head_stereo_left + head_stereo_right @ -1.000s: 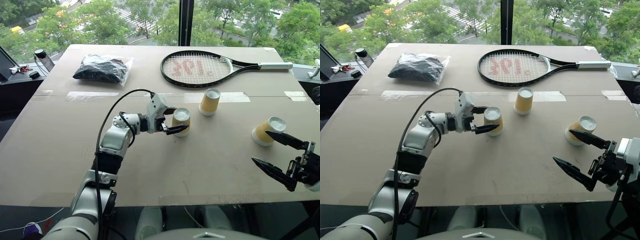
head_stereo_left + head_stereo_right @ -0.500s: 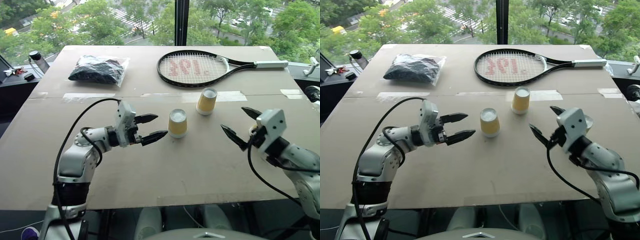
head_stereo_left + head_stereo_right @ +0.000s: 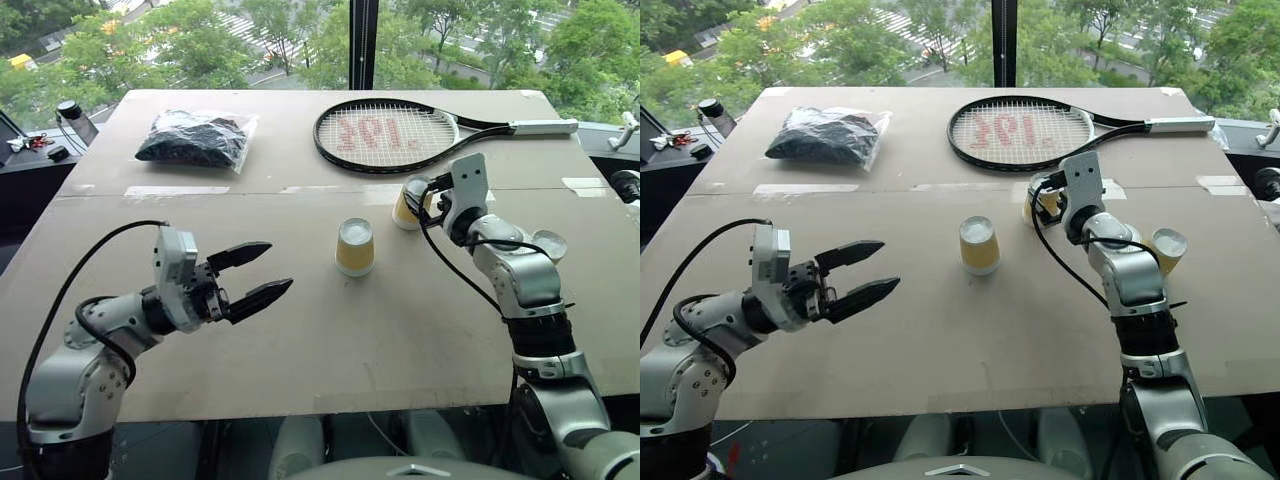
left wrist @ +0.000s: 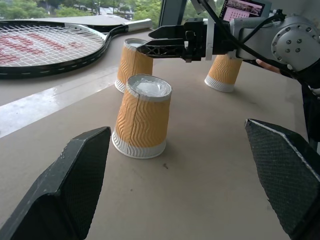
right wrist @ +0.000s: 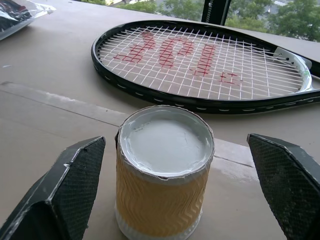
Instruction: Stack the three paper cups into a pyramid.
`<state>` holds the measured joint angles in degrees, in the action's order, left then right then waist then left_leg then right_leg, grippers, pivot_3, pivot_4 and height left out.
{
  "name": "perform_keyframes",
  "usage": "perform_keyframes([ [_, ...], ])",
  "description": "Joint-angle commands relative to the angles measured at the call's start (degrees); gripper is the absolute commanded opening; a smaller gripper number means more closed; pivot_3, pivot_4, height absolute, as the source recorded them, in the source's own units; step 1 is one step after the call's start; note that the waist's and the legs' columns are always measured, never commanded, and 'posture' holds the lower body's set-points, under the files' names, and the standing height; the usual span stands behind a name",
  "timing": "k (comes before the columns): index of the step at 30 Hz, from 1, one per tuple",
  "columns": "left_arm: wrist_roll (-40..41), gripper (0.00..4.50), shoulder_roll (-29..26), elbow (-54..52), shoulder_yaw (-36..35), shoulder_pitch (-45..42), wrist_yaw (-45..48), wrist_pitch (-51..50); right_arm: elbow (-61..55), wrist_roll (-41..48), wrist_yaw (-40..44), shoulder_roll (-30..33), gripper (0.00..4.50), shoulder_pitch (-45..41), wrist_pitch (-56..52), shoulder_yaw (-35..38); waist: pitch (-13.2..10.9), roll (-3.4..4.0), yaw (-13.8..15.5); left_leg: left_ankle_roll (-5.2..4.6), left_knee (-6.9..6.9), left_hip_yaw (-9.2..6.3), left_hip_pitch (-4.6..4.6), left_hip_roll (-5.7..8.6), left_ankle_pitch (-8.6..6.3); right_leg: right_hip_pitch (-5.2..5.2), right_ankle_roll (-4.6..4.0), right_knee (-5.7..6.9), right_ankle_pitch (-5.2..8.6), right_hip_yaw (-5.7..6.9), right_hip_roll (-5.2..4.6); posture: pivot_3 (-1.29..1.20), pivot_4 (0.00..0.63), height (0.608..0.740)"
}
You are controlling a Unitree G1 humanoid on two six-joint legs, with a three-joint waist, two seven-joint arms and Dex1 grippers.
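On the table [image 3: 120,250], three upturned paper cups [image 3: 354,247] stand apart; right gripper [image 5: 175,190] straddles one, left gripper [image 3: 252,272] gapes empty.

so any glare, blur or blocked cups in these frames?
Left eye view: soft daylight, faint shadows, sheen on the plastic bag; the right gripper partly covers the far paper cup. Left wrist view: its own fingers loom large and soft, middle paper cup sharp. Right wrist view: tennis racket strings crisp.
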<state>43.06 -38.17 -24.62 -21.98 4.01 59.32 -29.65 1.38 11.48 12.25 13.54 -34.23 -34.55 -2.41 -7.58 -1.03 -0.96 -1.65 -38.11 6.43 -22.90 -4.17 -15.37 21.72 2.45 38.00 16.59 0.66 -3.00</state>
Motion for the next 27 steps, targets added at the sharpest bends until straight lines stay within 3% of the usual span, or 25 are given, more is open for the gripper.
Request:
perform_keyframes([
  [1,2.26,4.41,-0.66,-3.36,-2.15,2.44,-0.74,0.28,2.86,-0.31,0.98,-1.00,4.50,-2.96,2.99,0.89,-0.02,0.03,-0.08,0.00,0.00,0.02,0.00,0.00,0.00,0.01,0.00,0.00,0.00,-0.01,0.00,0.00,0.150,0.740],
  [5,3.47,4.41,-0.85,-4.39,-3.15,5.00,-1.07,0.55,7.54,-0.21,1.73,-2.06,4.50,-4.78,5.18,1.60,-0.03,0.05,-0.24,0.00,0.01,0.03,0.02,0.00,0.00,0.02,0.00,0.00,0.00,-0.02,-0.01,0.00,0.150,0.740],
  [10,3.77,4.50,-1.02,-4.39,-3.72,6.65,-0.77,1.22,8.91,-0.38,4.06,-1.52,2.33,-5.38,7.78,1.50,-0.04,0.07,-0.19,0.01,0.04,0.04,0.01,0.00,0.00,0.03,0.00,-0.02,0.00,-0.01,-0.02,0.00,0.150,0.740],
  [15,-2.35,4.50,1.60,-2.44,-2.31,6.00,-2.27,8.65,1.90,2.49,12.92,3.90,2.29,-3.34,7.57,2.36,-0.13,0.22,0.02,0.01,0.07,0.07,0.00,0.01,-0.01,0.04,0.00,-0.04,0.00,-0.03,-0.04,0.00,0.150,0.740],
  [20,1.16,4.50,-1.50,0.29,-4.74,6.13,3.25,7.88,-10.16,8.11,21.90,12.23,2.29,2.07,1.87,3.45,-0.14,0.22,0.11,0.01,0.20,0.11,0.00,0.01,-0.01,0.09,-0.01,-0.09,0.00,-0.04,-0.05,0.00,0.150,0.740],
  [23,6.88,4.50,-6.31,3.41,-7.80,5.46,8.62,3.37,-20.76,13.26,26.64,18.32,2.29,8.71,-3.05,5.07,-0.15,0.21,0.15,0.01,0.32,0.11,0.00,-0.01,-0.01,0.15,-0.02,-0.14,0.02,-0.04,-0.06,0.00,0.150,0.740],
  [27,9.55,4.50,-8.55,5.98,-8.06,4.66,12.47,1.44,-27.85,16.40,27.20,19.38,2.29,14.25,-4.68,4.58,-0.15,0.22,-0.33,-0.01,0.35,0.20,0.06,-0.01,-0.02,0.17,-0.01,-0.14,0.01,-0.12,-0.05,0.00,0.150,0.740],
])
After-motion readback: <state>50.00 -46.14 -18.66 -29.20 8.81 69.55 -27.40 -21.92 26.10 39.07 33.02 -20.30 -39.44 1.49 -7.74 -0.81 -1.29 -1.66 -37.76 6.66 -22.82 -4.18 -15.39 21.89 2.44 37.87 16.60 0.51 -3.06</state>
